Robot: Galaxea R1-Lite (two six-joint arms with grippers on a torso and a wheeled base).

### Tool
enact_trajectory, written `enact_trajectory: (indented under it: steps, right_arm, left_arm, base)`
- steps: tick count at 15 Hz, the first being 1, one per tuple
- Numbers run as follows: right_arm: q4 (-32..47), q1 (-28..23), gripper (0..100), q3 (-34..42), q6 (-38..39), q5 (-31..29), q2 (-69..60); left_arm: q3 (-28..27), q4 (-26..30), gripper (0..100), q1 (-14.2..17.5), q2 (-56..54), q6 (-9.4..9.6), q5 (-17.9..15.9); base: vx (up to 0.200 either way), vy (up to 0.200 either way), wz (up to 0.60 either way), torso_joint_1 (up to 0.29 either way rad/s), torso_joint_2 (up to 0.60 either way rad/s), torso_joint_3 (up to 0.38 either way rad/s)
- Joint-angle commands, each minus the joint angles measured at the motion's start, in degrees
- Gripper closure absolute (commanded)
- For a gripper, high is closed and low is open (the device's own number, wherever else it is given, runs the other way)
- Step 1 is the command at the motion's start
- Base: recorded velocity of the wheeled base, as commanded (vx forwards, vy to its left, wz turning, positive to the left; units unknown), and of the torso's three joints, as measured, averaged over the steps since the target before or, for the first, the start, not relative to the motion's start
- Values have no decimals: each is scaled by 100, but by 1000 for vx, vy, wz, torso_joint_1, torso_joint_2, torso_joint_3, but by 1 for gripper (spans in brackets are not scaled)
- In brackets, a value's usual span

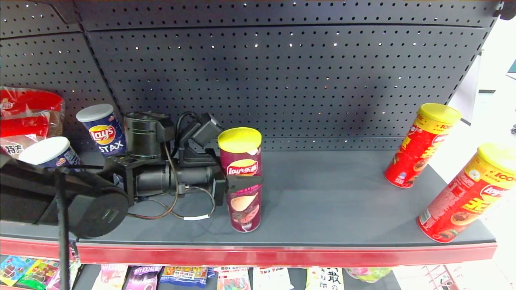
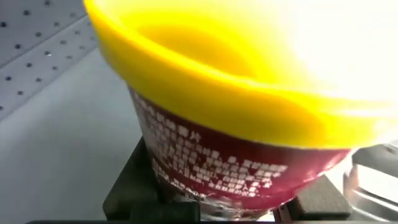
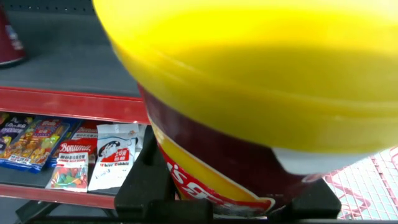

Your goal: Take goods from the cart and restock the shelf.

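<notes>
- My left pincer (image 1: 242,182) is pinching the maroon chip can (image 1: 241,161) round its middle, with one dark finger across the label.
- The can is upright with its yellow lid up. Its base is on or just above the grey shelf (image 1: 322,209); I cannot tell whether it bears. The red front lip (image 1: 282,253) is near, at 6 o'clock.
- If I spread while the base is not down, or let a finger drag as I back out, I judge this tall, narrow can may topple. Falling toward 6 o'clock, it would go over the lip.
- My wrist and its loose cables (image 1: 177,209) lie at 9 o'clock, just beside the blue chip cans (image 1: 102,133). A wide withdrawal could knock them.
- My right pincer (image 3: 230,199) is pinching a maroon chip can (image 3: 261,74) in front of the shelf and below it. Raised carelessly, it could strike the lip.
- The shelved red cans (image 1: 419,149) at 3 o'clock stand well apart and pose no hazard.
- Pose: my left forearm lies level, reaching in from 9 o'clock, with the pincer side-on to the can.
</notes>
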Motion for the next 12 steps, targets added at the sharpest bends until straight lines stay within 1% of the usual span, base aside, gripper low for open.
enact_trajectory:
  steps: [1,3,5,6,9,11,12]
  right_arm:
    - [0,0,100,0,-2,2,-2]
    - [0,0,100,0,-2,2,-2]
    - [0,0,100,0,-2,2,-2]
    - [0,0,100,0,-2,2,-2]
    - [0,0,100,0,-2,2,-2]
    - [0,0,100,0,-2,2,-2]
    - [0,0,100,0,-2,2,-2]
  left_arm:
    - [180,-18,100,8,-380,4,-62]
    - [303,-343,100,34,-327,13,-291]
    - [312,-580,100,25,-196,21,-396]
    - [312,-686,100,17,-90,39,-388]
    - [312,-993,100,8,174,259,-423]
    - [321,-1002,100,-36,226,259,-449]
    - [321,-1002,100,-36,235,259,-519]
  base:
    - [0,0,0,0,0,0]
    - [0,0,0,0,0,0]
    - [0,0,0,0,0,0]
    - [0,0,0,0,0,0]
    - [0,0,0,0,0,0]
    - [0,0,0,0,0,0]
    - [0,0,0,0,0,0]
